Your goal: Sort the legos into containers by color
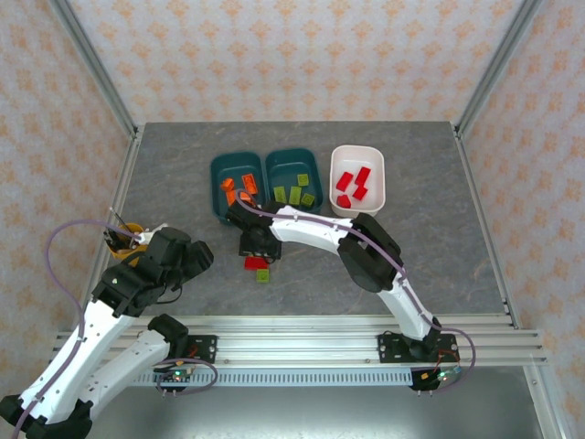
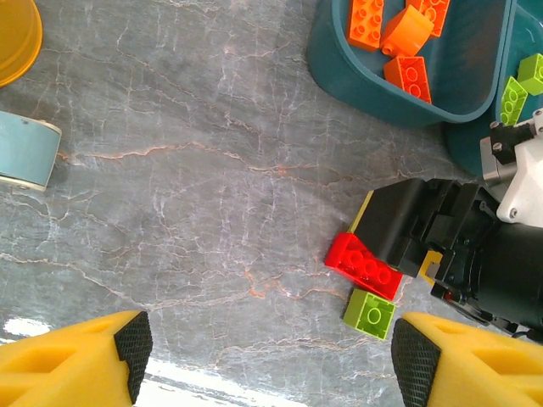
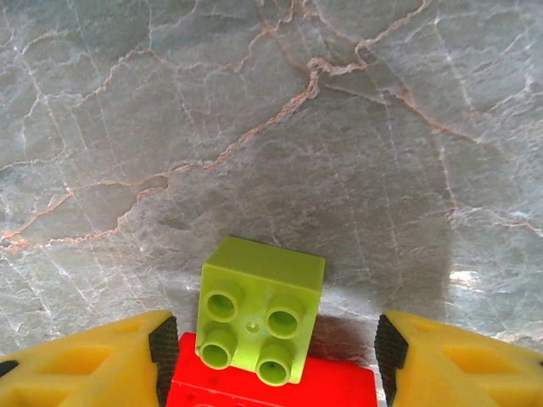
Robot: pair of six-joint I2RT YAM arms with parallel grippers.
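Top view overhead; wrist views close, downward (sharing green brick (image 2: 370, 312) (image 3: 260, 309)).

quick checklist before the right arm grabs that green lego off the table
1. Right claw open: ok, the jaws stand wide apart.
2. Green brick between its fingers: ok, roughly centred.
3. Green brick alone in the gap: not ok. The red brick lies right beside it, also between the fingers, so closing may catch both.
4. Claw low enough to grip: cannot tell.
5. Teal bin holding green bricks has room: ok.
6. Left claw out of the way: ok, open and apart from the right one.
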